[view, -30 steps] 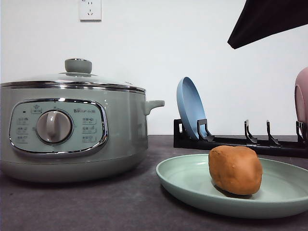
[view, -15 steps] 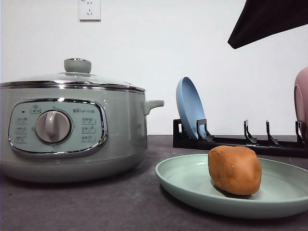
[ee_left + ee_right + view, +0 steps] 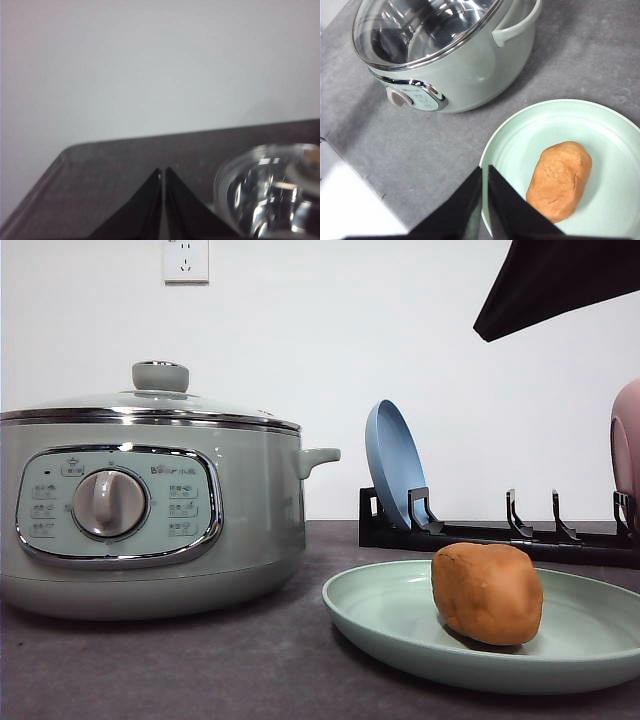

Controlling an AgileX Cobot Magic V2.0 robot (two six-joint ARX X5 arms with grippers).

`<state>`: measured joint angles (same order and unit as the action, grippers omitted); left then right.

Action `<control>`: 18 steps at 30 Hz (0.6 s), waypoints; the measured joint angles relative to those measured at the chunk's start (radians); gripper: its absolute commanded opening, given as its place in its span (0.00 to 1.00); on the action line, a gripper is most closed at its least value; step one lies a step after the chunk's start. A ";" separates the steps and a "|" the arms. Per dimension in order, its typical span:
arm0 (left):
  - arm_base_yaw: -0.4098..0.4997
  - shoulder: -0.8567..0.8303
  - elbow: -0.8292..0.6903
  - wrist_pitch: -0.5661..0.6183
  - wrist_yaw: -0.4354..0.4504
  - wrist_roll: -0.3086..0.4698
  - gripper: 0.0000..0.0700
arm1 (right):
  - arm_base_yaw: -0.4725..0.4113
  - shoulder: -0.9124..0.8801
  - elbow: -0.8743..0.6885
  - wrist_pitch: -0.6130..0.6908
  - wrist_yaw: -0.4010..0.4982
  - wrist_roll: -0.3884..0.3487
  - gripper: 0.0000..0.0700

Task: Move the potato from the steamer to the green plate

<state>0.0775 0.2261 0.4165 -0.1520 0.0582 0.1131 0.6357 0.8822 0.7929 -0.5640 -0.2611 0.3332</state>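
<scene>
Matte orange-brown potato, lower right on the plate, looks firm, moderately heavy; grasp across its narrow waist; both grippers closed, empty.

the steamer is showing a smooth, satin sage-green body, with a bright chrome band gleaming round its control panel and rim and a clear glass lid throwing reflections. the potato is looking matt and faintly cracked, the green plate smooth and matt. the worktop is appearing as dark grey, finely speckled stone-like material. the rack is looking like glossy black plastic.
</scene>
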 measured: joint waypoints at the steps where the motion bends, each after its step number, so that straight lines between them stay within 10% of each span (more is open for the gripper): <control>1: 0.001 -0.023 -0.027 0.002 -0.002 0.000 0.01 | 0.000 0.000 0.000 0.000 0.000 0.000 0.01; 18: 0.003 -0.187 -0.358 -0.002 -0.004 0.000 0.01 | 0.000 0.000 0.000 0.000 0.000 0.000 0.01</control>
<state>0.0807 0.0387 0.0587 -0.1543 0.0538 0.1131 0.6359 0.8822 0.7929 -0.5640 -0.2611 0.3332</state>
